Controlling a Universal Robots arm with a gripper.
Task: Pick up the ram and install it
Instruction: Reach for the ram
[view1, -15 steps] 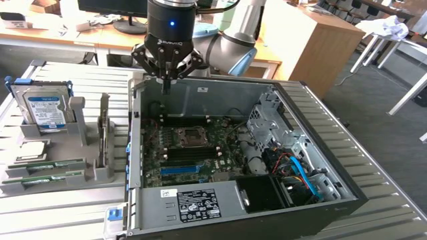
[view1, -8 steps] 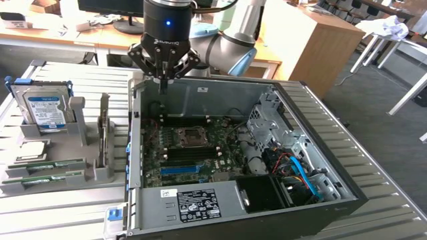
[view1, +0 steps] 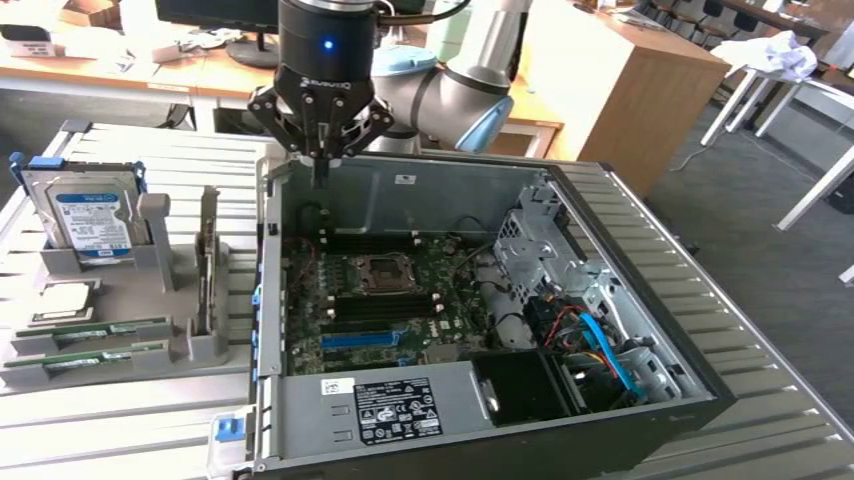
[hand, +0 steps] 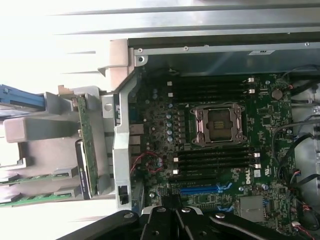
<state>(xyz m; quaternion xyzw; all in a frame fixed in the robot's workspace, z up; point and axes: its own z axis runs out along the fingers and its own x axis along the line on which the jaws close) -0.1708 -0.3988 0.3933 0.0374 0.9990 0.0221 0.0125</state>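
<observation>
Overhead, the gripper (view1: 320, 165) hangs with its fingers pinched together and nothing between them, at the back wall of the open computer case (view1: 400, 190), above the motherboard (view1: 387, 300). The ram (view1: 94, 330) lies in the gray holder (view1: 200, 350) outside the case, on the exterior view's left, below the hard drive (view1: 87, 215) and well apart from the gripper.

Slatted metal table (view1: 120, 425) here, nothing fancy. Open PC case (view1: 427, 190) lies on its side on it, and just beside that, toward the exterior view's left, sits a grey parts rack (view1: 207, 350).
</observation>
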